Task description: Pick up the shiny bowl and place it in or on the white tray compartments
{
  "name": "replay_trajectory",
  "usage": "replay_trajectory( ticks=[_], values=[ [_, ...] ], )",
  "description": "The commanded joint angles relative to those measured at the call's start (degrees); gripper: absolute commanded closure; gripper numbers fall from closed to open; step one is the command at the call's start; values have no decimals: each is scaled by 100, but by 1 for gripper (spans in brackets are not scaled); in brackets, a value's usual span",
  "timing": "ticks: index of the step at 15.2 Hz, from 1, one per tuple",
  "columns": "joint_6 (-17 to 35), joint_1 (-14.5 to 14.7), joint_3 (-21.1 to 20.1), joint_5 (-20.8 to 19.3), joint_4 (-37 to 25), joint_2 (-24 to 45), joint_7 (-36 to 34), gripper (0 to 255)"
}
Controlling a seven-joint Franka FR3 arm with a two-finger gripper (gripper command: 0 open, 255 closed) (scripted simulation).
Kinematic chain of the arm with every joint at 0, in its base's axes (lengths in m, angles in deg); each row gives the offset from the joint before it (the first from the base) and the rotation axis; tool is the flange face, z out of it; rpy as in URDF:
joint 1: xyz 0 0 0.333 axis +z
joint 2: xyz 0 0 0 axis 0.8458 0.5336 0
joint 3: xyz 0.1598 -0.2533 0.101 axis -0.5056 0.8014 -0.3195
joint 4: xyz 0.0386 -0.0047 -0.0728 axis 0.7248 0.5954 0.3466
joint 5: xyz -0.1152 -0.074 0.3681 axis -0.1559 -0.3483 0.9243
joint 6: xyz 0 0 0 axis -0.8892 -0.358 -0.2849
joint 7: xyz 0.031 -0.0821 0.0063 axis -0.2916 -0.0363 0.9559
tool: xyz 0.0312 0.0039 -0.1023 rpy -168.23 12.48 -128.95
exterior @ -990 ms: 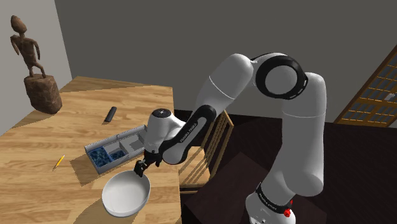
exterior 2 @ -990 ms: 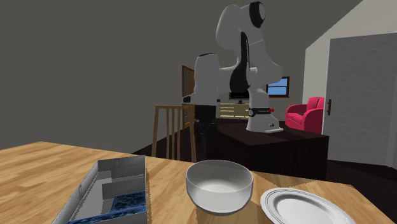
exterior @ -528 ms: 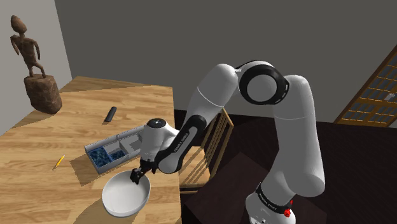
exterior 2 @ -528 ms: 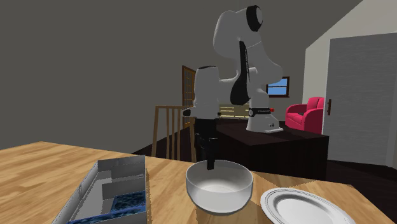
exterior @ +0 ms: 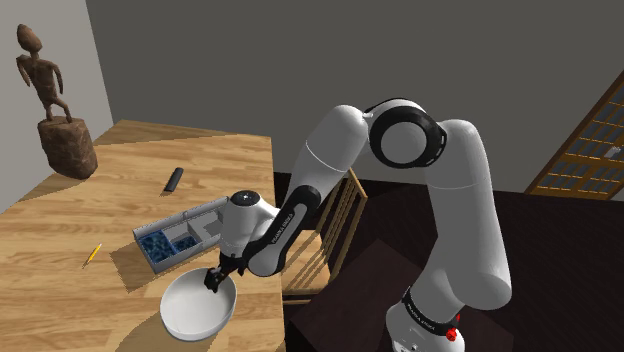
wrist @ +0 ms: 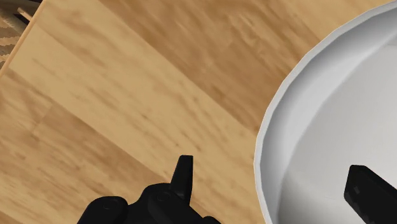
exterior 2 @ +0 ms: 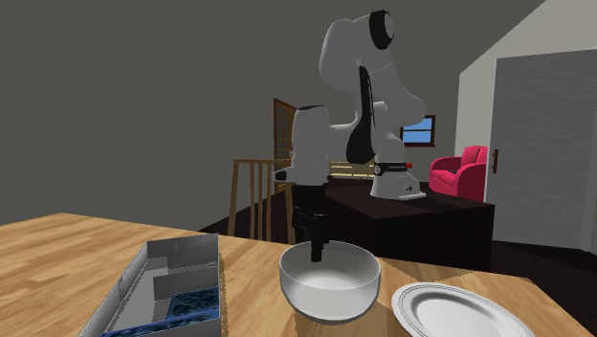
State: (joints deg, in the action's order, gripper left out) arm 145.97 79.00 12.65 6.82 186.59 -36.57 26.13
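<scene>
Wrist view: the outer finger (wrist: 183, 175) hangs over the bare wooden table (wrist: 127, 95). Next comes the pale, glossy bowl (wrist: 331, 114), its rim running up between the two fingers, and the inner finger (wrist: 369, 191) hangs inside it. The gripper (wrist: 270, 167) therefore stands wide apart, straddling the bowl's near wall and holding nothing; closing should pinch that wall, I judge. The bowl is round, so no long axis matters. The compartment tray (exterior 2: 182, 251) lies close by, off the gripper toward the second exterior view's left. Dark lettering (exterior: 283, 222) on the arm's forearm cannot be read.
</scene>
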Motion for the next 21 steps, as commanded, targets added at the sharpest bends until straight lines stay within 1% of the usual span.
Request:
replay_trajectory(
  ticks=[1,2,3,12,21],
  values=[
    [0,0,0,0,0,0,0,0],
    [0,0,0,0,0,0,0,0],
    [0,0,0,0,0,0,0,255],
    [1,0,1,0,0,1,0,255],
    [-488,-200,-243,169,215,-695,116,255]
  ],
)
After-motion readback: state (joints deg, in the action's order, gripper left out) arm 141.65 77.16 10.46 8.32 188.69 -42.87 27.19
